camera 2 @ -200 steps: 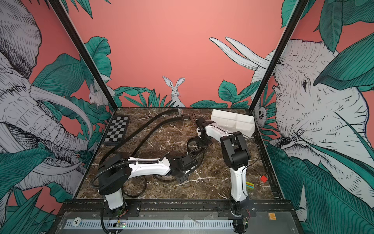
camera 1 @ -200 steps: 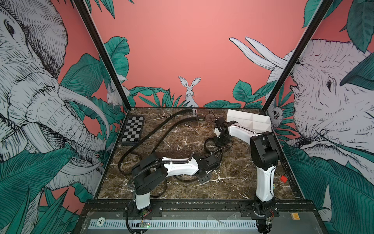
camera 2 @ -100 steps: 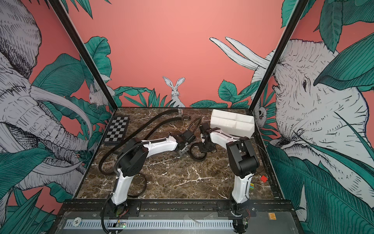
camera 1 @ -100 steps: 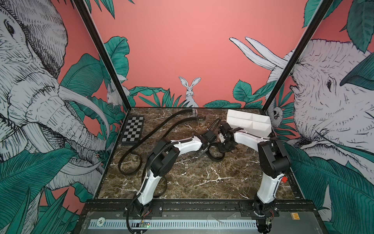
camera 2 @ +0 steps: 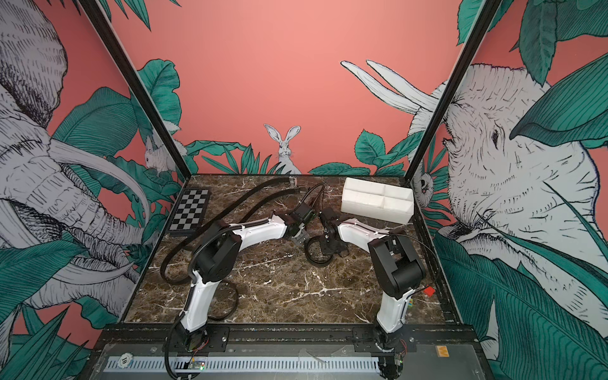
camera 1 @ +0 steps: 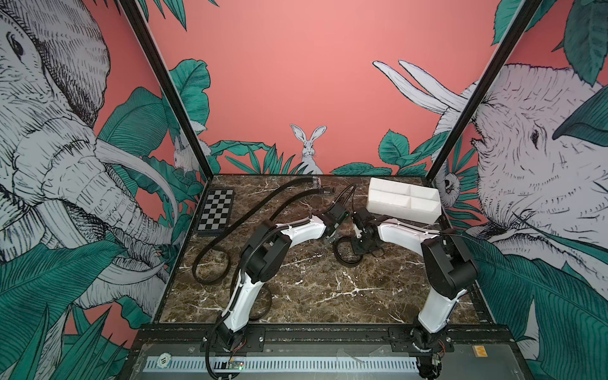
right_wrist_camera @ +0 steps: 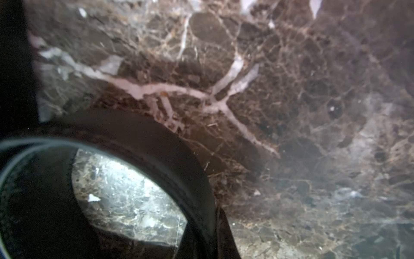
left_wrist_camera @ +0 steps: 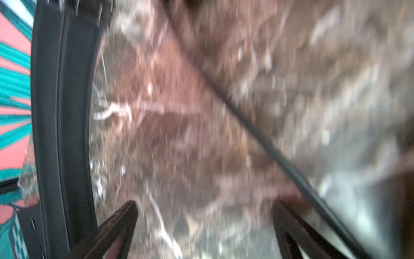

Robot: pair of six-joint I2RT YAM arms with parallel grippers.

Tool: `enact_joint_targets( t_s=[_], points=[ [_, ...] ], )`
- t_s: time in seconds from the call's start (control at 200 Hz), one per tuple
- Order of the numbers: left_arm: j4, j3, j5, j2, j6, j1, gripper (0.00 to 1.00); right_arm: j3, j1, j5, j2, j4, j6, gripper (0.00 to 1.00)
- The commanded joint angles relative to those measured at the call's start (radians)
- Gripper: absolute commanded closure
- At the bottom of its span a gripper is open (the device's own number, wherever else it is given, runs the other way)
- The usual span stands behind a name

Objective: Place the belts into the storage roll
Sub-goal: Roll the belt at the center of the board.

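Observation:
A coiled black belt (camera 1: 347,252) (camera 2: 316,254) lies on the marble just in front of the white storage roll (camera 1: 402,212) (camera 2: 375,211). My right gripper (camera 1: 358,244) (camera 2: 329,245) is shut on this belt's strap; in the right wrist view the belt (right_wrist_camera: 161,148) curves into the gripper (right_wrist_camera: 216,226). My left gripper (camera 1: 330,237) (camera 2: 299,237) stands just left of the coil, open and holding nothing (left_wrist_camera: 205,215). Two long belts (camera 1: 260,210) (camera 2: 237,205) run from the back middle to a loop at the left. The left wrist view is blurred.
A black-and-grey checkered board (camera 1: 215,214) lies at the back left. Another black loop (camera 1: 267,306) shows partly behind the left arm's lower link. A thin black cable (left_wrist_camera: 257,130) crosses the marble in the left wrist view. A black strap (left_wrist_camera: 60,112) runs along the marble.
My left arm swung from the front middle back toward the coil and its jaws opened wide. My right gripper drew the coiled belt a little forward.

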Motion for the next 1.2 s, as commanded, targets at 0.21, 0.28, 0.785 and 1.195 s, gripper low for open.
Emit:
enact_joint_targets(
  t_s=[0.21, 0.28, 0.785, 1.195],
  points=[
    [0.084, -0.250, 0.095, -0.225, -0.200, -0.012, 0.01, -0.091, 0.087, -0.108, 0.053, -0.145, 0.026, 1.00],
    [0.103, -0.314, 0.140, -0.290, -0.260, -0.011, 0.02, -0.092, 0.100, -0.109, 0.052, -0.145, 0.030, 1.00],
    [0.280, -0.594, 0.608, -0.450, -0.653, -0.006, 0.32, -0.101, 0.213, -0.147, 0.010, -0.141, 0.096, 1.00],
    [0.452, -0.766, 0.729, -0.599, -0.784, 0.065, 0.36, -0.078, 0.246, -0.167, 0.014, -0.132, 0.117, 1.00]
  ],
)
